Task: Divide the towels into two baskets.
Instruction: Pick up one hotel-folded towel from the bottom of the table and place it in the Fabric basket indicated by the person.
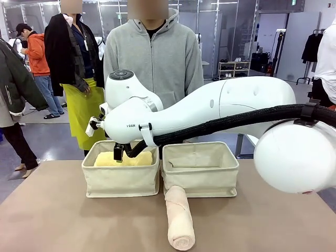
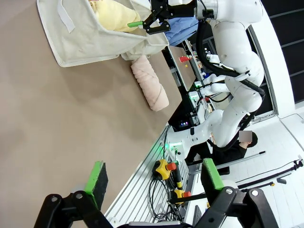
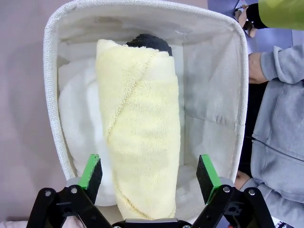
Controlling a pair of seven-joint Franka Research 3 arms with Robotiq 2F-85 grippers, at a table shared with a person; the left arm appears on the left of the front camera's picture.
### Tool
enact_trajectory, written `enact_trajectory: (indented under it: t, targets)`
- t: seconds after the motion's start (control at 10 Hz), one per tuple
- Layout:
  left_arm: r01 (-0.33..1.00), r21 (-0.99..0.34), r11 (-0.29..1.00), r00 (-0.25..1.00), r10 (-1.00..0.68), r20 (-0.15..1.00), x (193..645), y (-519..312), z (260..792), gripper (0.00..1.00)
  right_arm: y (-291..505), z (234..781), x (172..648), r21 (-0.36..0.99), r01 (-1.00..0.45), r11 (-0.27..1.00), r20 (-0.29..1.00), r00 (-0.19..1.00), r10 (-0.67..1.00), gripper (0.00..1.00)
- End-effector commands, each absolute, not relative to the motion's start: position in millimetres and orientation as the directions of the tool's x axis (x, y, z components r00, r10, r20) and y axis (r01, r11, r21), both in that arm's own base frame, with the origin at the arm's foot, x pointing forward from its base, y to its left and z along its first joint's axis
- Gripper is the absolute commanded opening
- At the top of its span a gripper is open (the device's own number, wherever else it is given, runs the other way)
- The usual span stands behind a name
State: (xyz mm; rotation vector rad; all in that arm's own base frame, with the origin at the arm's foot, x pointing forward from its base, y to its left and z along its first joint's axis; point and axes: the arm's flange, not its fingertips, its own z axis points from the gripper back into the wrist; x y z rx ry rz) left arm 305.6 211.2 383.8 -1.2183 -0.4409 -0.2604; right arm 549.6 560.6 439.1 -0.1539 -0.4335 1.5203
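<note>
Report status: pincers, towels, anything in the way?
Both pincers open: right pincer over yellow towel in left basket, left pincer at table edge. White towel and dark grey towel under it; pink towel on table by right basket. Person's hand beside left basket.

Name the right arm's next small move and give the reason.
Probably lift the right gripper straight up, clear of the left basket: its jaws stand open and the yellow towel lies free inside. The pink towel lies on the table, unsorted.

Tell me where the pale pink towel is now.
Front view: the pale pink towel lies on the table near the middle, its far end at the front wall of the right basket.
</note>
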Motion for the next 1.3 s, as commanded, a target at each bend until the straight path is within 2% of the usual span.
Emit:
enact_trajectory:
  t: [0.0,0.4,0.5,0.8,1.0,1.2]
  targets:
    - [0.418,-0.850,0.321,0.888,0.051,0.456,302.8,211.8,387.0,1.00,562.4,439.2,548.7,-0.364,-0.929,0.057,0.184,-0.012,0.983,1.00]
    - [0.418,-0.850,0.321,0.888,0.051,0.456,302.8,211.8,387.0,1.00,560.6,439.1,549.6,-0.363,-0.930,0.058,0.179,-0.008,0.984,1.00]
    - [0.418,-0.850,0.321,0.888,0.051,0.456,302.8,211.8,387.0,1.00,541.8,442.0,542.6,-0.301,-0.947,0.114,0.210,0.051,0.976,1.00]
    - [0.418,-0.850,0.321,0.888,0.051,0.456,302.8,211.8,387.0,1.00,485.9,455.5,518.0,-0.276,-0.929,0.245,0.304,0.157,0.940,1.00]
    - [0.418,-0.850,0.321,0.888,0.051,0.456,302.8,211.8,387.0,1.00,434.3,475.0,497.2,-0.191,-0.913,0.360,0.427,0.253,0.868,1.00]
    - [0.418,-0.850,0.321,0.888,0.051,0.456,302.8,211.8,387.0,1.00,378.4,490.0,477.3,-0.143,-0.869,0.474,0.468,0.363,0.806,1.00]
